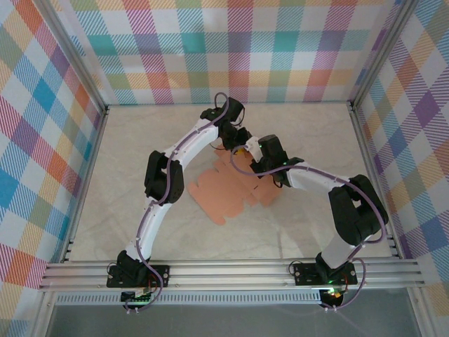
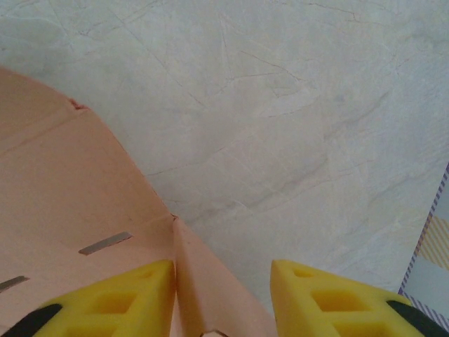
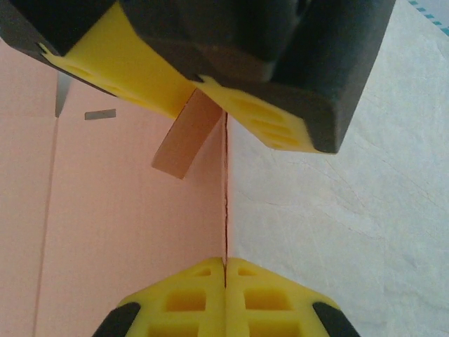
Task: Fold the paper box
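Yellow pads [image 3: 182, 298] of the right gripper [image 3: 224, 265] sit closest to its wrist camera. They are pressed flat together, and a thin edge of the paper box [image 1: 223, 195] runs straight into their seam, so they look clamped on the card.

From above, the left arm [image 1: 168, 172] rises from the near rail [image 1: 231, 270] and arches forward and to the right, its wrist tipped down over the sheet's far edge. The right arm [image 1: 351, 210] folds at a high elbow and reaches left to meet it.

Beneath them is a pale, creased table [image 1: 154, 140], closed in on three sides by pastel checked walls [image 1: 210, 42]. The box lies mid-table as a flat salmon die-cut sheet, between the arms.

The left gripper [image 2: 223, 274] has its jaws partly apart. A small raised flap [image 2: 200, 281] stands between them, leaning against the finger at the left of the wrist view and clear of the other.
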### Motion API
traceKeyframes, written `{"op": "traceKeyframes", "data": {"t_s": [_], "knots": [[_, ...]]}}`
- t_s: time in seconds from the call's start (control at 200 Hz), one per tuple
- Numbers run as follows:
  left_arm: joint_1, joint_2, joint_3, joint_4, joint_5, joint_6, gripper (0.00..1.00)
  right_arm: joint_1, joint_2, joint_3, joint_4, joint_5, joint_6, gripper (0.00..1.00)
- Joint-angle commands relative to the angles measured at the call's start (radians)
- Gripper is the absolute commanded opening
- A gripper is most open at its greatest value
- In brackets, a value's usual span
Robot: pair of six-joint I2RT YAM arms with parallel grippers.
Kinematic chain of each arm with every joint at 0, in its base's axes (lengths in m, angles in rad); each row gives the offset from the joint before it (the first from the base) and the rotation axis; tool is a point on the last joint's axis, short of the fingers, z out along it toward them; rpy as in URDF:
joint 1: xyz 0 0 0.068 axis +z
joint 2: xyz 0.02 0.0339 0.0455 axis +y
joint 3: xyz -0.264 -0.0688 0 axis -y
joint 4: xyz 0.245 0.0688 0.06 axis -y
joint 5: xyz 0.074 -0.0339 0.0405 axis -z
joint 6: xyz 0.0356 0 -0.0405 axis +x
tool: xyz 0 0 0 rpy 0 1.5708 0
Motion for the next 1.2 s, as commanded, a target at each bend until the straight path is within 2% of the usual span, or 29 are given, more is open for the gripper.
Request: {"op": "traceKeyframes", "data": {"t_s": [0.0, 0.08, 0.19, 0.24, 0.275, 0.355, 0.4, 0.585, 0.71, 0.795, 0.995, 1.14, 1.195], "knots": [[-0.014, -0.02, -0.002, -0.012, 0.032, 0.002, 0.3, -0.002, 0.004, 0.035, 0.001, -0.014, -0.007, 0.0], [-0.014, -0.02, -0.003, -0.013, 0.033, 0.002, 0.16, -0.002, 0.008, 0.035, 0.0, -0.012, -0.006, 0.0], [-0.014, -0.021, -0.004, -0.013, 0.034, 0.001, 0.15, -0.002, 0.013, 0.035, 0.0, -0.005, -0.007, 0.0], [-0.014, -0.027, -0.006, -0.012, 0.032, 0.004, 0.24, -0.002, 0.013, 0.033, 0.002, 0.0, -0.007, 0.0], [-0.014, -0.035, -0.013, -0.005, 0.028, 0.011, 0.37, -0.002, 0.013, 0.032, 0.004, 0.005, -0.007, 0.0], [-0.014, -0.079, -0.055, 0.038, 0.025, 0.047, 0.61, -0.007, 0.012, 0.029, 0.007, 0.014, -0.008, 0.0], [-0.014, -0.112, -0.079, 0.05, 0.001, 0.063, 0.68, -0.008, 0.009, 0.028, 0.003, 0.015, -0.011, 0.0], [0.014, -0.295, -0.273, 0.15, -0.063, 0.146, 0.85, -0.046, -0.009, 0.021, -0.018, -0.067, 0.015, 0.0], [0.071, -0.469, -0.545, 0.339, -0.078, 0.205, 0.92, -0.09, -0.034, 0.033, -0.092, -0.27, 0.013, 0.0], [0.127, -0.549, -0.681, 0.397, -0.048, 0.263, 0.97, -0.109, -0.036, 0.052, -0.153, -0.346, -0.011, 0.0], [0.244, -0.709, -0.956, 0.516, 0.024, 0.433, 0.98, -0.144, -0.046, 0.071, -0.213, -0.425, -0.044, 0.0], [0.274, -0.704, -0.987, 0.461, 0.041, 0.57, 0.82, -0.158, -0.066, 0.07, -0.242, -0.505, -0.083, 0.0], [0.274, -0.673, -0.958, 0.395, 0.039, 0.626, 0.8, -0.163, -0.069, 0.072, -0.254, -0.515, -0.095, 0.0]]}}
